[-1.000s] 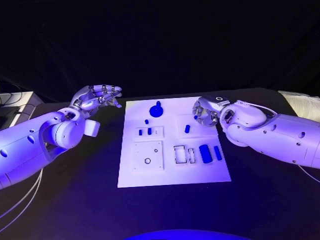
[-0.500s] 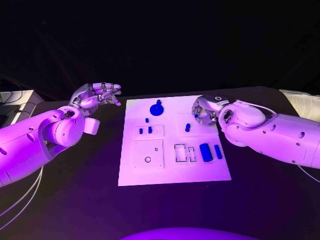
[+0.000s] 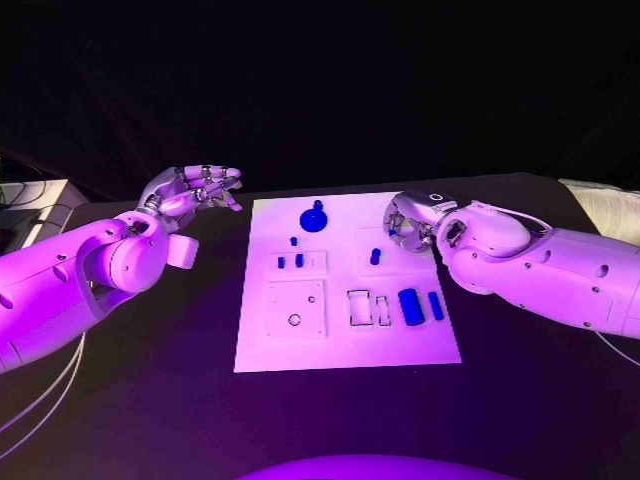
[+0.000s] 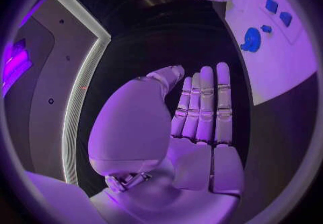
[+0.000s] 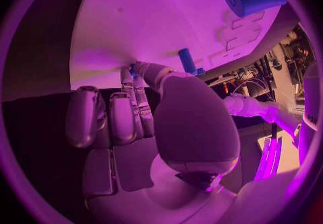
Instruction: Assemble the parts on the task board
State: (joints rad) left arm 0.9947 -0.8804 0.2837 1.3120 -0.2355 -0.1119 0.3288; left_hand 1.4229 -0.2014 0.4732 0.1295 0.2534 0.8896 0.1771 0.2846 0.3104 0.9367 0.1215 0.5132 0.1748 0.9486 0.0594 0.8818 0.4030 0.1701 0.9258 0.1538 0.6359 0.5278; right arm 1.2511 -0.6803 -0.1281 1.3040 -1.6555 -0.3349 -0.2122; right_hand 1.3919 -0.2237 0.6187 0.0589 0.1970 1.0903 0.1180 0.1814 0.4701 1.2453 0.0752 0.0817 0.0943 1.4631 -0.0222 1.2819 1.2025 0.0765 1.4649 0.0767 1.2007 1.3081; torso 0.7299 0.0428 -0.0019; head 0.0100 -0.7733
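Observation:
The white task board [image 3: 342, 345] lies mid-table. On it are a round blue part [image 3: 313, 218], a small peg [image 3: 293, 241], two small pieces [image 3: 289, 261] in a slot, an upright piece [image 3: 375, 256] and two longer blue blocks [image 3: 411, 306]. My right hand [image 3: 407, 222] hovers at the board's far right edge and pinches a small blue part [image 5: 132, 68] between thumb and finger, close to the upright piece [image 5: 186, 61]. My left hand [image 3: 193, 190] is raised left of the board and holds nothing. Its fingers [image 4: 205, 103] are stretched out straight, with the round part [image 4: 251, 39] beyond them.
A pale box with cables [image 3: 25, 205] stands at the table's far left. A white cushion-like thing [image 3: 616, 208] sits at the far right. Black table surface [image 3: 147, 400] surrounds the board on all sides.

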